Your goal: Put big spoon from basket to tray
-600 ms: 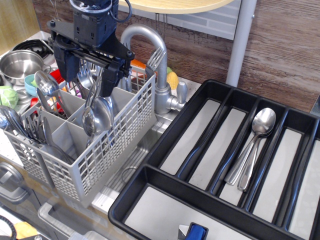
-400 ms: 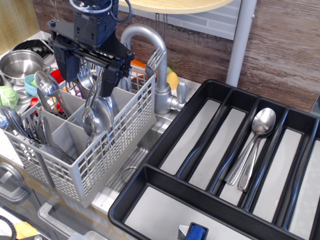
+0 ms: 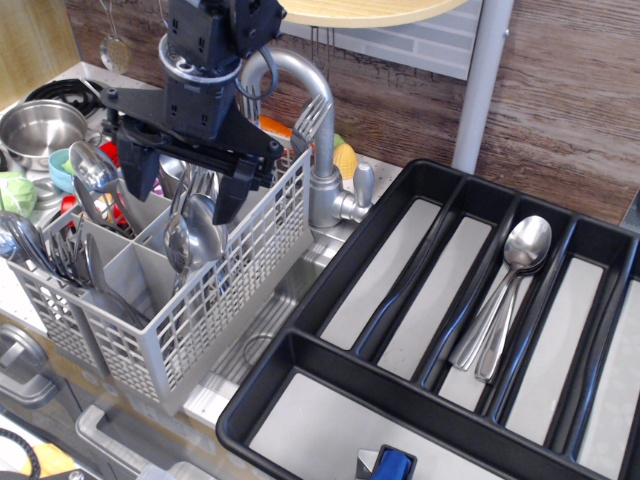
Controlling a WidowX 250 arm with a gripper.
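Observation:
The light grey lattice basket (image 3: pixel 215 295) stands at the left, holding several shiny big spoons. Two spoon bowls (image 3: pixel 203 230) stand upright in its middle compartment, and another spoon (image 3: pixel 94 166) leans at the back left. My black gripper (image 3: pixel 183 190) hangs over the basket, open. One finger (image 3: pixel 136 175) is left of the upright spoons and the other finger (image 3: pixel 229 196) is right of them; it grips nothing. The black tray (image 3: pixel 300 345) with grey-lined compartments fills the right side. Two spoons (image 3: pixel 505 290) lie in one of its long compartments.
A curved steel faucet (image 3: pixel 318 150) rises right behind the basket, close to the gripper. A steel pot (image 3: pixel 35 125) and coloured dishes sit at the far left. A grey post (image 3: pixel 480 85) stands behind the tray. A blue object (image 3: pixel 392 464) lies in the crosswise compartment.
The gripper has come down toward the basket and shifted slightly right, so its open fingers now reach lower around the upright spoons. The spoons and tray have not moved.

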